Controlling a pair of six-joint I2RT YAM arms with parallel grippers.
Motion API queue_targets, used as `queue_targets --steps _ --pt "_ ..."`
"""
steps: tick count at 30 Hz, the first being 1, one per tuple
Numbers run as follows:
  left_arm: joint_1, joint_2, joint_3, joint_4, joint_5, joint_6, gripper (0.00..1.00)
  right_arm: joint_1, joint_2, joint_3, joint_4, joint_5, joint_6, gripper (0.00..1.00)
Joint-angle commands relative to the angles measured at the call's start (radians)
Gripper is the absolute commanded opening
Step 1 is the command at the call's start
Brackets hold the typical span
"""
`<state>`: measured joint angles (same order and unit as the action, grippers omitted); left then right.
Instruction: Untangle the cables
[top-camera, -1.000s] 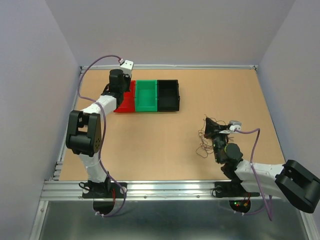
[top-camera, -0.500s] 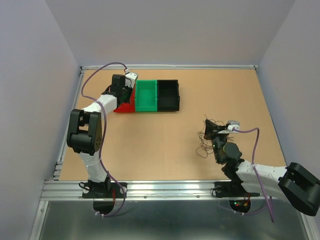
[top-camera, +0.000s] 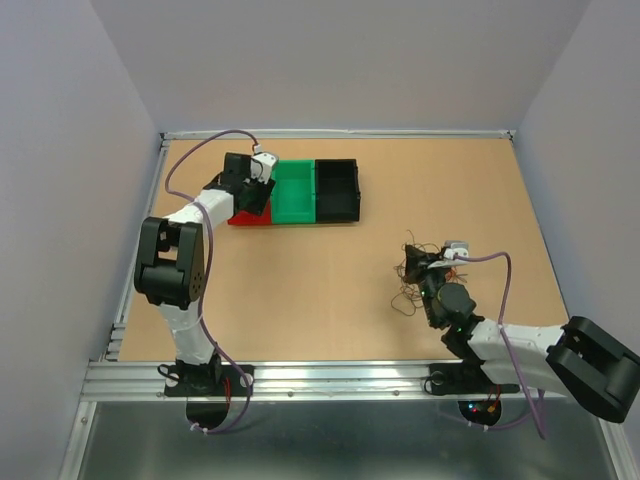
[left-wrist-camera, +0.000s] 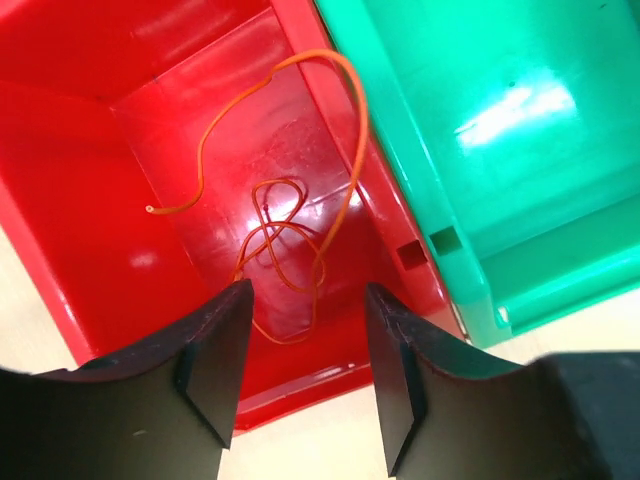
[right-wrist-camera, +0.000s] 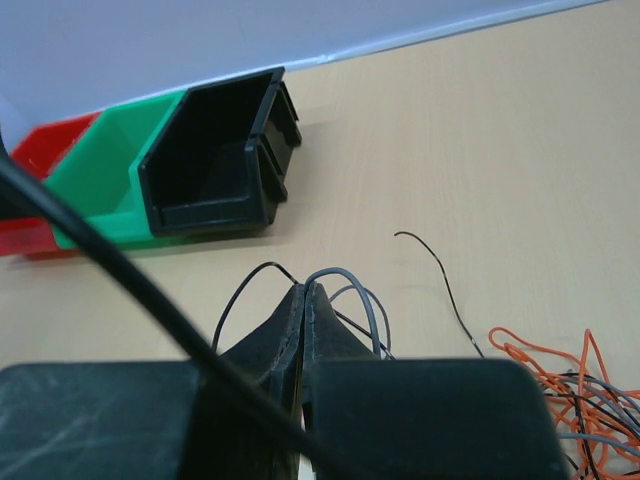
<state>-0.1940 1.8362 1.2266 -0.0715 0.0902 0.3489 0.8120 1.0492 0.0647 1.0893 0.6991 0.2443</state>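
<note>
Ur L wrist has dipped over the red bin; left gripper gapes wide, holding nothing. Orange wire lies loose in the bin, long axis 1–7 o'clock. R arm lies low, reaching to 11; right gripper is pinched tight on a grey wire arching to 12, other cables at its 4.

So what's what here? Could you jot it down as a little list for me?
left tool: open, above the red bin
red bin: holds one loose orange wire
green bin: looks empty
black bin: inside too dark to tell
right tool: shut on a grey wire
tangle: orange and dark wires heaped on the table by the right tool
</note>
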Motion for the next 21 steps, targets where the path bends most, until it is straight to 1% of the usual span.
queue_targets --steps 1,5,10,17,21 --pt "0.007 -0.113 -0.021 0.036 0.057 0.013 0.61 -0.002 0.031 0.067 -0.05 -0.05 0.02 0.01" --pt "0.005 -0.169 -0.047 0.064 0.057 0.015 0.66 -0.004 0.035 0.116 -0.143 -0.105 0.029 0.01" --pt "0.007 -0.203 -0.073 0.101 0.019 0.013 0.66 -0.002 0.034 0.124 -0.163 -0.115 0.03 0.01" --pt "0.007 -0.134 -0.035 0.147 0.006 0.025 0.67 -0.002 0.055 0.136 -0.169 -0.119 0.032 0.01" --pt "0.005 -0.081 0.0 0.127 0.025 0.053 0.67 -0.002 0.067 0.144 -0.169 -0.124 0.03 0.0"
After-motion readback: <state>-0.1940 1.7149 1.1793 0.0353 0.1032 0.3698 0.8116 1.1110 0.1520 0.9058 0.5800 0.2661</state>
